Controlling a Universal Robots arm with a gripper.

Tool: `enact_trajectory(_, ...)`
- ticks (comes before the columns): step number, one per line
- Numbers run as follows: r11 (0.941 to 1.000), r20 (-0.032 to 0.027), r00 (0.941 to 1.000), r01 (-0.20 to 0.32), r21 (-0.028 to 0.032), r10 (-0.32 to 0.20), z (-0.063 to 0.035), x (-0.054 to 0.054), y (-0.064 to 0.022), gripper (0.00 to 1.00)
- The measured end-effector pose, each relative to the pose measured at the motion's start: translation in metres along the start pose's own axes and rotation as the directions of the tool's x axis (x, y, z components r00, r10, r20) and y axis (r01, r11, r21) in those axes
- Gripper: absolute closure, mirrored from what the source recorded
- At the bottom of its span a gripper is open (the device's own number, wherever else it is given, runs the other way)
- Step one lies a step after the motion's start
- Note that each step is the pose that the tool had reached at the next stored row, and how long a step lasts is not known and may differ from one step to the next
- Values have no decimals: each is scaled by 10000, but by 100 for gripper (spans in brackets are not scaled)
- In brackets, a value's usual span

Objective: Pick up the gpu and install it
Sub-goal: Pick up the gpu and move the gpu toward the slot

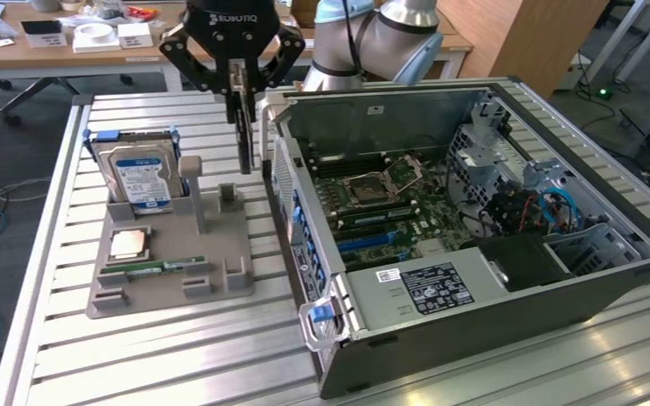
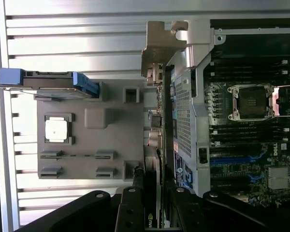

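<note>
Exterior view: gpu (image 1: 245,135) beside case wall (image 1: 284,182)

gpu (image 1: 244,144) dark | pincer (image 1: 241,89) black | tray (image 1: 167,296) grey | hard drive (image 1: 141,179) silver, blue label

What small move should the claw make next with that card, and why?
Probably shift the gpu toward the exterior view's right, over the open computer case: the claw grips it upright beside the case's outer wall, not yet above the motherboard.

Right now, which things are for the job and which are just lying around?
For the job: graphics card, gripped by the hand; open computer case.
Lying about: hard drive, processor chip, memory stick, grey holder.
</note>
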State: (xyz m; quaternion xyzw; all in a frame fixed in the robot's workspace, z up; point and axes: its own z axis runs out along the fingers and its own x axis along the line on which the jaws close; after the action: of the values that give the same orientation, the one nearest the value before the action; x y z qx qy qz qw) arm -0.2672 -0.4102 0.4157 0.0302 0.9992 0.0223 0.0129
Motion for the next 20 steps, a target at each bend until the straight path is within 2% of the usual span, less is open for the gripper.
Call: enact_trajectory(20, 10000, 0, 10000, -1, -32, 1, 12, -407, 25, 74)
